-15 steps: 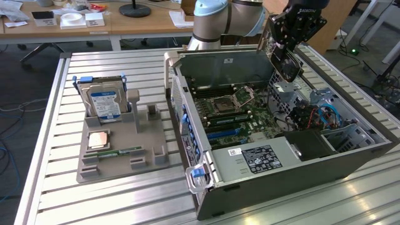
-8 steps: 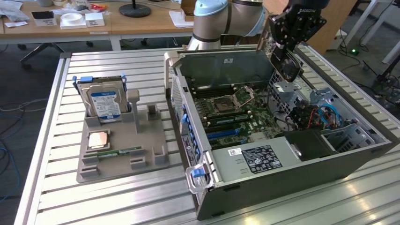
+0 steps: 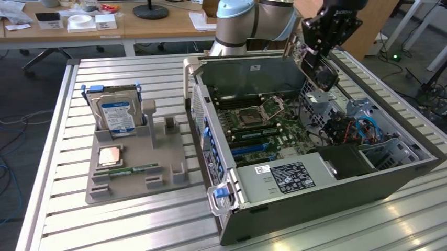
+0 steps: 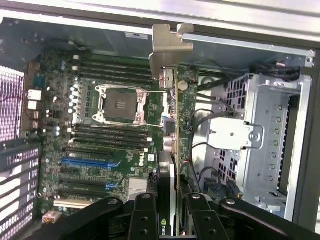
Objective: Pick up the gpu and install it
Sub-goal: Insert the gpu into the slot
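Gripper (image 4: 170,202) clenched on the gpu (image 4: 170,167), card hanging edge-on above the open case (image 3: 314,209) at one o'clock in the exterior view, clear of the motherboard (image 3: 258,123), likely held so its edge faces the slots (image 4: 87,162)

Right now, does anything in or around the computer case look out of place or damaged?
Nothing stands out. The fingers hold the gpu above the open case, tilted and not yet seated, and the hard drive stands upright in the parts tray.
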Motion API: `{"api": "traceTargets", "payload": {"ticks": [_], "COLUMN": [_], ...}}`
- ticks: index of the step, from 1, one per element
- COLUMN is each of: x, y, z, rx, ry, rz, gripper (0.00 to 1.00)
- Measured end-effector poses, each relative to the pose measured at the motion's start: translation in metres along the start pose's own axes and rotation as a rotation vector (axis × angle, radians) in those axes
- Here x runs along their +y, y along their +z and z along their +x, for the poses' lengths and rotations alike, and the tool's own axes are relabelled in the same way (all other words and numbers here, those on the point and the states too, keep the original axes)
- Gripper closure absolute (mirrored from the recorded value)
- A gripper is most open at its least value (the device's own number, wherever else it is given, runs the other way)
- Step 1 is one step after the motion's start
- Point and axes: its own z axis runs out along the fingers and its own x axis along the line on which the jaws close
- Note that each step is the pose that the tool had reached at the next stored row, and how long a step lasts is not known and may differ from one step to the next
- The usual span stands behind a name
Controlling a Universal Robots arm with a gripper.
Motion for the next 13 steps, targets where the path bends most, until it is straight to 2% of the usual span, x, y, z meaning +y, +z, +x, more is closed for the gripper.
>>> {"api": "traceTargets", "payload": {"ticks": [13], "x": [0.0], "y": [0.001], "z": [0.0], "rx": [0.0092], "ry": [-0.218], "rz": [-0.0055], "gripper": [0.73]}}
